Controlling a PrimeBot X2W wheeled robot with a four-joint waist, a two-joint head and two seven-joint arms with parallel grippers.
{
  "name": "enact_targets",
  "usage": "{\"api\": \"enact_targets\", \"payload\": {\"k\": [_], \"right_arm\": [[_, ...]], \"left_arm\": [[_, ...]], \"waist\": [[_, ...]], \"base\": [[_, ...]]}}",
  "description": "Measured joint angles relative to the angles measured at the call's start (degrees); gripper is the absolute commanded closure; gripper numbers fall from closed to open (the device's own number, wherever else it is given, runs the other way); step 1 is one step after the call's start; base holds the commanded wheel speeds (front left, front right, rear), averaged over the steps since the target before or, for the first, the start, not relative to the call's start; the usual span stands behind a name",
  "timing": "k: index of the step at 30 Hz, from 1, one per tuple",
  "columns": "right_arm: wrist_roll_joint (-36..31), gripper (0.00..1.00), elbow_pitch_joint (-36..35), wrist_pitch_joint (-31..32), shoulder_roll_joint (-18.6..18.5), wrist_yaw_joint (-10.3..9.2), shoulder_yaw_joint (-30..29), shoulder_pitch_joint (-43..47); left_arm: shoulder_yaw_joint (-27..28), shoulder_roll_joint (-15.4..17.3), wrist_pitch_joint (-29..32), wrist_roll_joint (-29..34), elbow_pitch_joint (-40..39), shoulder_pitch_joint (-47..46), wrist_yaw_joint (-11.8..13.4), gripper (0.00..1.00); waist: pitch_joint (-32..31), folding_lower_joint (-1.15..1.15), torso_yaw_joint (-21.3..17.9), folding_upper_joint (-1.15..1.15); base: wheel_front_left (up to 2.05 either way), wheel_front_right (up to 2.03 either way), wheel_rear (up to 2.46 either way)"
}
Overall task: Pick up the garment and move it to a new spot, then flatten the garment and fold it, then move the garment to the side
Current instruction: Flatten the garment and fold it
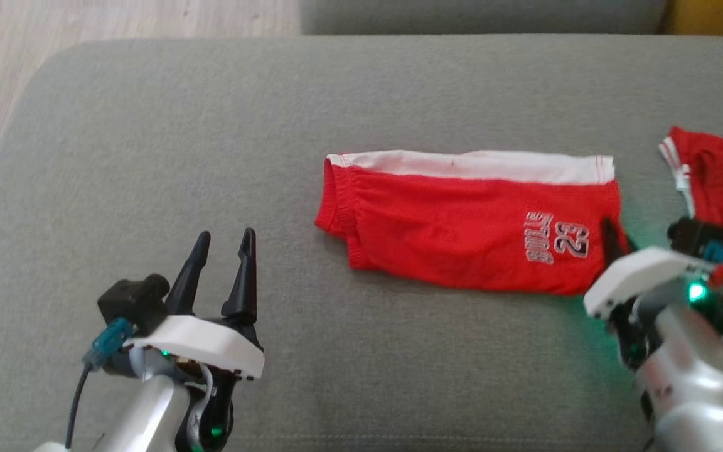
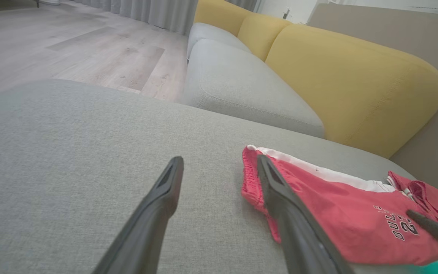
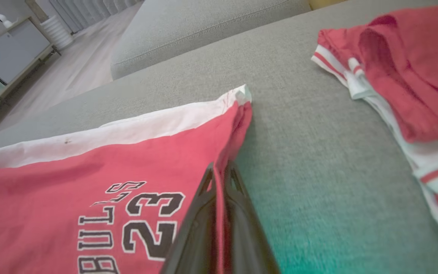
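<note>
a: status? where is the garment [image 1: 468, 220]?
b: it lies as a flat red rectangle near the middle of the grey cushion [image 1: 211, 125]. the white band [image 1: 474, 166] runs along the far edge and the number print [image 1: 556, 242] sits toward the robot's right end.
a: jaws?
b: right jaws are pressed together, pinching the red edge at the garment's right end, below the white corner. in the right wrist view a strip of red sits between the two fingers [image 3: 200, 228]. left jaws are spread and hold nothing, hovering over bare cushion well apart from the garment's left end.
a: which step, by your reading?
b: it looks only partly folded, so likely still the folding: bring the right end over to the left. judgement only.
a: how to do it well?
b: a pinch at one end of a folded stack is the weak point. i cannot tell whether it takes every layer or just the top. if only the top, a lift peels the fold open. a slow, low arc over to the left end is better. the left jaws could take the left end to keep it square.
a: hazards?
b: a second red garment [image 1: 722, 182] lies near on the right, apart from this one. heading that way risks dragging it. the bottom layer may lag and bunch on the cushion.
</note>
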Motion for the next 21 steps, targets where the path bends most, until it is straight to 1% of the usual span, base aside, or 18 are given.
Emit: {"api": "enact_targets", "payload": {"k": [4,9,13,16,17,21], "right_arm": [[0.10,1.00,-2.15,-1.03,0.89,-0.01,-0.52,3.48],[-0.31,1.00,-4.22,-1.25,1.31,0.00,-1.65,4.21],[-1.38,1.00,-6.66,-1.25,1.75,-0.01,-2.29,4.17],[-2.27,1.00,-9.46,-0.94,2.86,-0.01,-1.82,3.93],[-2.42,1.00,-11.45,-0.16,3.87,-0.01,-0.86,3.33],[-2.66,1.00,-15.23,1.83,5.26,-0.01,2.47,1.09]], "left_arm": [[0.10,-0.25,0.00,0.29,0.01,0.77,-0.07,0.00],[0.07,-0.44,0.00,0.46,0.21,1.03,-0.09,0.00],[-0.07,-0.55,0.00,0.46,0.41,1.04,-0.15,0.00],[-0.05,-0.65,0.00,0.46,0.64,1.04,-0.15,0.00],[-0.05,-0.75,0.00,0.46,0.74,1.04,-0.19,0.00],[-0.13,-1.32,0.00,0.46,1.04,1.04,-0.69,0.00]], "waist": [[-1.20,0.00,-1.41,0.00],[-1.78,0.00,-1.78,0.00],[-1.88,0.00,-1.01,0.00],[-1.85,0.01,-0.15,0.00],[-1.81,0.01,0.47,0.00],[-1.65,0.01,1.97,0.00]], "base": [[0.00,0.00,0.00],[0.00,0.00,0.00],[0.00,0.00,0.00],[0.00,0.00,0.00],[0.00,0.00,0.00],[0.00,0.00,0.00]]}}
